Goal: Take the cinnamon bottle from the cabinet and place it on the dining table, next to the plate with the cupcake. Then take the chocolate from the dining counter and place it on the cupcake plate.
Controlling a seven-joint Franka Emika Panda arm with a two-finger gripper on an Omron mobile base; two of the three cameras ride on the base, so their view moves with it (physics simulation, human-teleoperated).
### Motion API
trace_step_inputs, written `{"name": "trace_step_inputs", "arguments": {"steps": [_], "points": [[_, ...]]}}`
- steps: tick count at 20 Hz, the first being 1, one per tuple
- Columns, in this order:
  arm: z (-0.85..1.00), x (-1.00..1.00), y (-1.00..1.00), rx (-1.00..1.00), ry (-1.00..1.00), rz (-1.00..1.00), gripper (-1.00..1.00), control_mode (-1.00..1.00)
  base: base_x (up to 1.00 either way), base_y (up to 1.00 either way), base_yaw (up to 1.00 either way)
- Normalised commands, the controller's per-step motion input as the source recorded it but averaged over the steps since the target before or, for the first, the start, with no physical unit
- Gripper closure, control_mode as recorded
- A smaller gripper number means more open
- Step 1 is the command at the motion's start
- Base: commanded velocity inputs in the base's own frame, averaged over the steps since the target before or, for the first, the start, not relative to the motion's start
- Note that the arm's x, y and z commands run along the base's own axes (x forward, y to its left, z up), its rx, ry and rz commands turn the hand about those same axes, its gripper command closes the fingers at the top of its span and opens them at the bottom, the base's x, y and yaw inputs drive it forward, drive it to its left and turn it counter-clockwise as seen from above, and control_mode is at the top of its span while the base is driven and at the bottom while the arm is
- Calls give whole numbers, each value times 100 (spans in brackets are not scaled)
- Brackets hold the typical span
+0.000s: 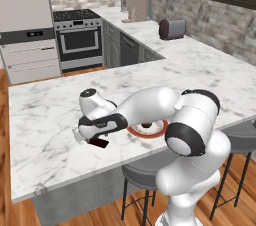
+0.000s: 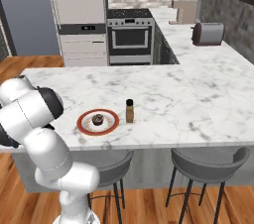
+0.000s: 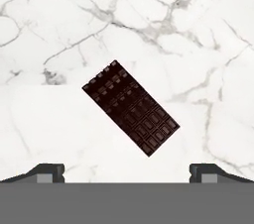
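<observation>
The chocolate (image 3: 130, 114), a dark flat bar, lies diagonally on the white marble dining counter (image 3: 198, 44) straight under my gripper (image 3: 127, 173). The jaws are open wide and hold nothing, one tip at each side of the bar and above it. From the left base view my gripper (image 1: 99, 136) hangs low over the counter (image 1: 45, 120) near its front edge, left of the red-rimmed plate (image 1: 155, 131), which my arm partly covers. In the right base view the plate (image 2: 85, 124) holds the small dark cupcake (image 2: 97, 119), and the cinnamon bottle (image 2: 130, 111) stands upright just right of it.
A dark red toaster (image 1: 172, 28) sits on the far side counter, and a stove (image 1: 80, 40) stands beyond the island. Grey stools (image 2: 208, 161) are tucked under the counter's front edge. Bare marble (image 2: 173, 89) stretches right of the bottle.
</observation>
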Motion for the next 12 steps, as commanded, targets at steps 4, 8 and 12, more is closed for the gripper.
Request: {"name": "trace_step_inputs", "arguments": {"steps": [4,8,12], "points": [[-12,6,-2,0,0,0,-100,-100,0,0,0],[-6,8,-7,0,0,8,-100,-100,0,0,0],[-10,9,-1,0,0,12,-100,-100,0,0,0]]}}
